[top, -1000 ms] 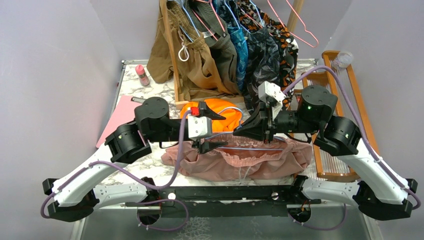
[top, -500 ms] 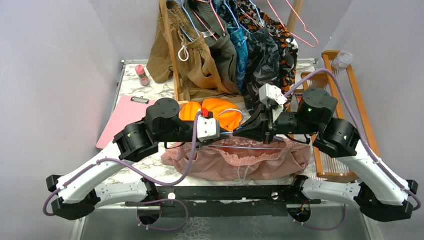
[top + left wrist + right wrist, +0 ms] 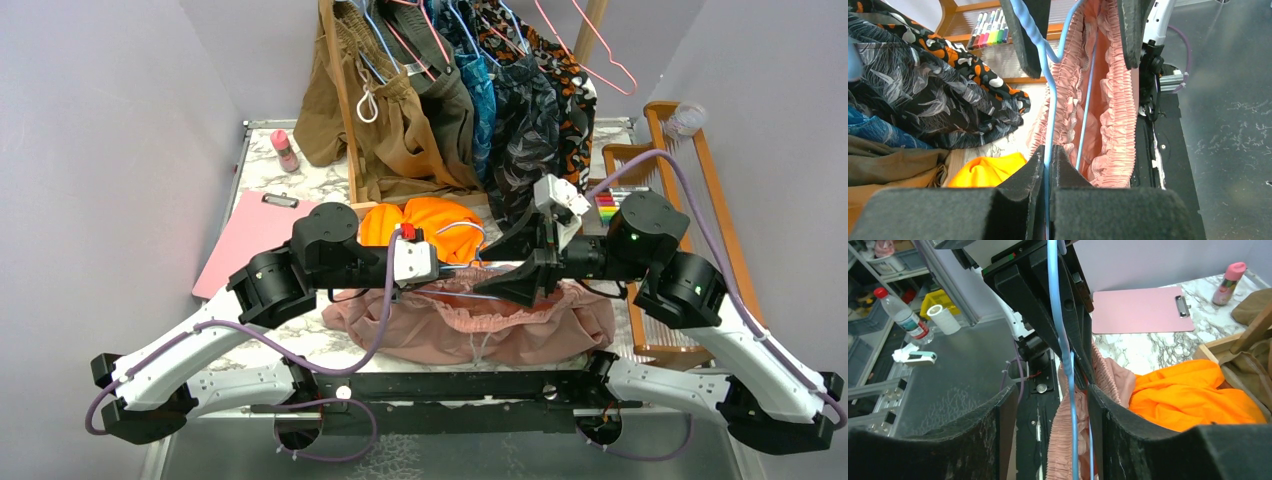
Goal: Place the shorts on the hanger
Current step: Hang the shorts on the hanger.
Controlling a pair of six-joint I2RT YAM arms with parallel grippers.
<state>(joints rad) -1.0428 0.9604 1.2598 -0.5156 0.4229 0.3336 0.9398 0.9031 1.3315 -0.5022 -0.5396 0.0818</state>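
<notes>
From overhead, my arms hid the grip itself. That view did show the dusty pink gathered-waist shorts [image 3: 470, 335] heaped at the near edge of the white marble counter [image 3: 310, 185]. Their long side ran left to right, just in front of a bright orange bundle of cloth [image 3: 440, 225]. My left wrist camera showed what the top view could not: my left end effector [image 3: 1047, 167] was pinched fully closed on the thin light blue wire hanger [image 3: 1049, 120]. Another strand of it lay along the open ruffled waistband. My right wrist camera showed my right end effector [image 3: 1050, 390] with its jaws apart and the wire passing between them, ungripped. The hanger's long axis ran from one end effector to the other, left to right above the shorts. I could not tell which way its hook pointed.
</notes>
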